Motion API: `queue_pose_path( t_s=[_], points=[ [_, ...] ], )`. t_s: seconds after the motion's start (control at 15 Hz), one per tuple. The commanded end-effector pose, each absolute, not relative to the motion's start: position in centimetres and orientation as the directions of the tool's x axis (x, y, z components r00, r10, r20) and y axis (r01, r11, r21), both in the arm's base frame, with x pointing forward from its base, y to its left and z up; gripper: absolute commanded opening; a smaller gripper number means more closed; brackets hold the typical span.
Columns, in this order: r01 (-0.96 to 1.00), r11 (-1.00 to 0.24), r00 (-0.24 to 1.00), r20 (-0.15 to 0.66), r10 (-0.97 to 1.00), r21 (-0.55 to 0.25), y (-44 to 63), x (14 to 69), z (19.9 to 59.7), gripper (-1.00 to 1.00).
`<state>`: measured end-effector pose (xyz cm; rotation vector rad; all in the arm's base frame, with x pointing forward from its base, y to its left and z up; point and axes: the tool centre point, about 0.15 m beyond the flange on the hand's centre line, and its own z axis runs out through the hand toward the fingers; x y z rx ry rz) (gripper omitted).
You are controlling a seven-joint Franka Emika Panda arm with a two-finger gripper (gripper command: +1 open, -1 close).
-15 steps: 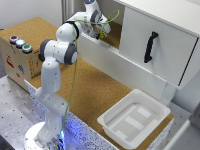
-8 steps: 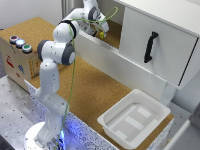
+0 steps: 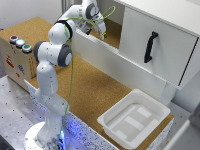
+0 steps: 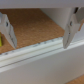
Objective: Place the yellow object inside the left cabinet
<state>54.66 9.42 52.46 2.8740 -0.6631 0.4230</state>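
My gripper [image 3: 102,32] reaches over the low white front panel [image 3: 117,62] of the left cabinet [image 3: 114,29], the compartment with a cork-brown floor. In the wrist view the gripper [image 4: 36,44] has its fingers [image 4: 69,31] far apart with nothing between them, above the cork floor [image 4: 37,25] and the front panel [image 4: 40,55]. The small yellow object [image 4: 1,41] shows at the picture's edge beside one finger, low near the floor just behind the panel. Whether it touches the finger I cannot tell. In the exterior view it is a yellow speck [image 3: 104,35] at the fingertips.
A compartment with a white door and black handle [image 3: 150,47] is on the exterior view's right of the left cabinet. A shallow white tray [image 3: 132,122] lies on the cork table. A box with coloured buttons [image 3: 17,50] stands at the exterior view's left. A yellow-green cable [image 3: 72,65] runs along the arm.
The wrist has risen slightly and shifted horizontally. The rest of the scene is unchanged.
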Motion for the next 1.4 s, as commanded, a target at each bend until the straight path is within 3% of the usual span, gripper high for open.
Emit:
queue_pose_path(
  t_s=[0.0,0.33,0.67,0.93,1.33],
  points=[
    [-0.498,-0.867,0.813,0.358,-0.46,0.016,4.1,49.0,52.4,1.0],
    [-0.449,-0.891,0.828,0.343,-0.444,-0.07,-1.9,48.3,52.2,1.0],
    [-0.337,-0.94,0.867,0.375,-0.329,-0.046,-9.7,47.1,51.2,1.0],
    [-0.27,-0.962,0.898,0.355,-0.261,-0.025,-15.4,46.3,50.1,1.0],
    [-0.484,-0.875,0.832,0.304,-0.465,-0.013,-23.6,46.9,49.5,1.0]
  ],
)
